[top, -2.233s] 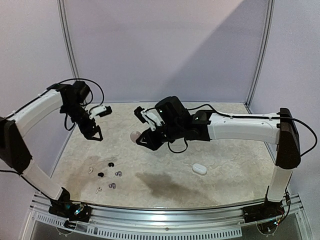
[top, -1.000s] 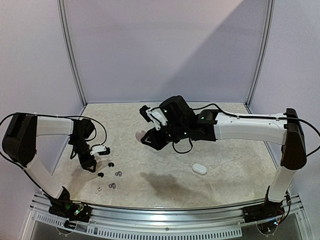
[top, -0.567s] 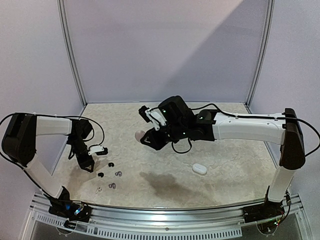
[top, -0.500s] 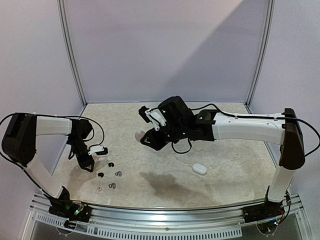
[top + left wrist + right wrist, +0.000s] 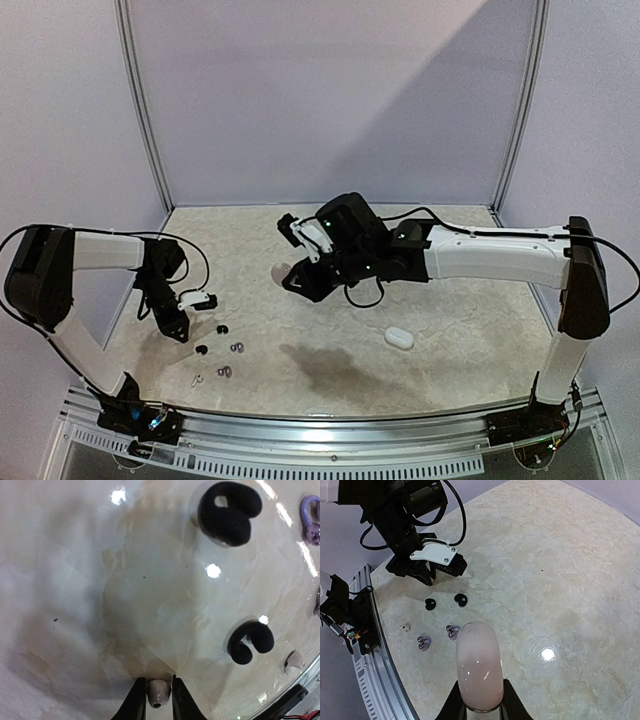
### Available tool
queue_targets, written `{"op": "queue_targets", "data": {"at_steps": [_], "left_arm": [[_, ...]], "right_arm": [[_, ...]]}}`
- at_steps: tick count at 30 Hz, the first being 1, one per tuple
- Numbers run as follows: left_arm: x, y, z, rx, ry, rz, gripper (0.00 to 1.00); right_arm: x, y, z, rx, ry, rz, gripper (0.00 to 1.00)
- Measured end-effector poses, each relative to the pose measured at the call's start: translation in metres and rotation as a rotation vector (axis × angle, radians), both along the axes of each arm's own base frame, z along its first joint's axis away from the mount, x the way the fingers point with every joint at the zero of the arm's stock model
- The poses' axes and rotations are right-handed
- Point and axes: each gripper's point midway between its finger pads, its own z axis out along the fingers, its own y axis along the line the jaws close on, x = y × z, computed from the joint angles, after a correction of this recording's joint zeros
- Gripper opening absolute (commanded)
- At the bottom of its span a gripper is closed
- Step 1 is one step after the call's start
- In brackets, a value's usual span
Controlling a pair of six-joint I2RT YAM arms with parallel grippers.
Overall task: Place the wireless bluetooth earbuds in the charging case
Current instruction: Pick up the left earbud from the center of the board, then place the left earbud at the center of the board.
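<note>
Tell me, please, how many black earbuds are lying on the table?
2. One black earbud lies just right of the left end effector; the second black earbud lies slightly nearer the front edge of the table. More may be hidden from view.

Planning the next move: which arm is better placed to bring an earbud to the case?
Left. The left gripper is closed on a pale earbud on the table; the right gripper is busy holding the pinkish case.
</note>
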Motion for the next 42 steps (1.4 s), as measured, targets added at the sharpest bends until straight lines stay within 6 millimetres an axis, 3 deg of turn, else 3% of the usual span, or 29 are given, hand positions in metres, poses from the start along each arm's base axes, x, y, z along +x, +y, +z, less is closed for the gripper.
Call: {"op": "queue_targets", "data": {"at_steps": [6,13,17,20,24,28,30,35,42], "left_arm": [[0.004,-0.008,0.009,-0.038,0.011,0.017,0.14],[0.058,-0.03,0.048,-0.13,-0.103,0.048,0.11],[0.068,-0.036,0.053,-0.141,-0.098,0.046,0.1],[0.077,-0.055,0.06,-0.161,-0.098,0.024,0.1],[0.092,-0.12,0.073,-0.243,-0.115,-0.067,0.1],[0.091,-0.177,0.062,-0.31,-0.044,-0.12,0.09],[0.089,-0.194,0.048,-0.323,0.005,-0.119,0.1],[0.091,-0.209,0.023,-0.317,0.084,-0.108,0.15],[0.1,-0.218,0.024,-0.321,0.121,-0.125,0.18]], "right_arm": [[0.001,-0.002,-0.002,-0.014,-0.005,-0.008,0.0],[0.004,-0.006,-0.005,-0.033,-0.015,-0.024,0.0],[0.006,-0.008,-0.004,-0.04,-0.021,-0.035,0.0],[0.008,-0.01,-0.001,-0.042,-0.032,-0.047,0.0],[0.011,-0.017,0.007,-0.045,-0.059,-0.077,0.0],[0.011,-0.035,0.014,-0.056,-0.081,-0.116,0.0],[0.008,-0.048,0.017,-0.067,-0.083,-0.14,0.0],[0.005,-0.07,0.021,-0.08,-0.089,-0.187,0.0],[0.006,-0.079,0.024,-0.095,-0.102,-0.216,0.0]]}}
